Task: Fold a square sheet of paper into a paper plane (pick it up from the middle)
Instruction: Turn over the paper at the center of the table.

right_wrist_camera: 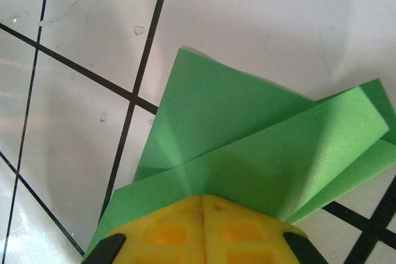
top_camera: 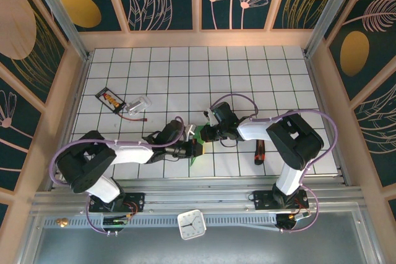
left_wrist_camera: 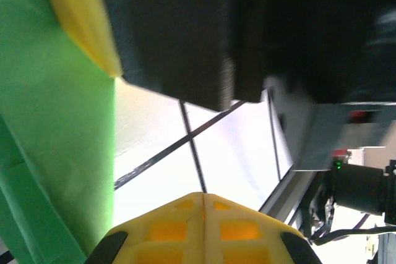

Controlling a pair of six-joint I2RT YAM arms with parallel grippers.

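Jaws closed together on both; right gripper tips rest on folded green paper, left gripper just beside it.

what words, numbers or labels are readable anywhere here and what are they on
No text can be read in any view.
On the clock at the near edge: dial marks too small to read.
On the dark packet with orange print, far left on the table: too small to read.
On the green paper: plain, no print.

Green paper, right end off-frame
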